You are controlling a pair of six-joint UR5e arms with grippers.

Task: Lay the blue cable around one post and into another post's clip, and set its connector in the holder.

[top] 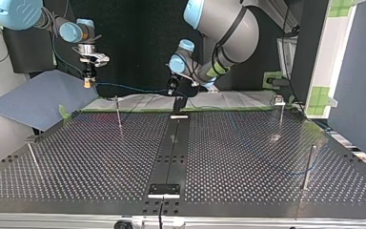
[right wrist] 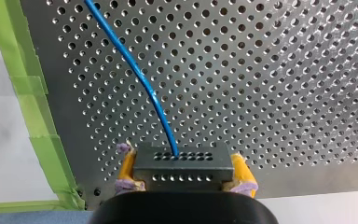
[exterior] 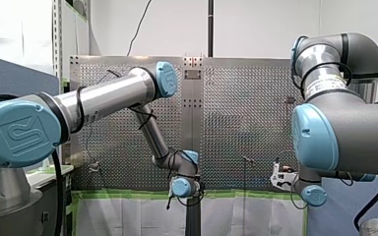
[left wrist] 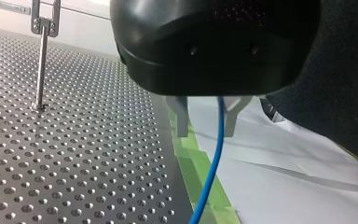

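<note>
Blue cable (right wrist: 144,84) leaves the black connector (right wrist: 182,161), which our right gripper (right wrist: 182,167) clamps between yellow pads (right wrist: 240,170); farther along, it hangs loose between the parted metal fingers (left wrist: 182,116) of our left gripper (left wrist: 207,119), just beside the perforated table (left wrist: 74,140).

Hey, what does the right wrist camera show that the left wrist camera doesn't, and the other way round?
Only the right wrist view: my right gripper clamping the dark connector between yellow pads. Only the left wrist view: my left gripper with its metal fingers apart, straddling the blue cable, and a post topped by a clip. Both: that cable, the perforated table and green tape at its edge.
</note>
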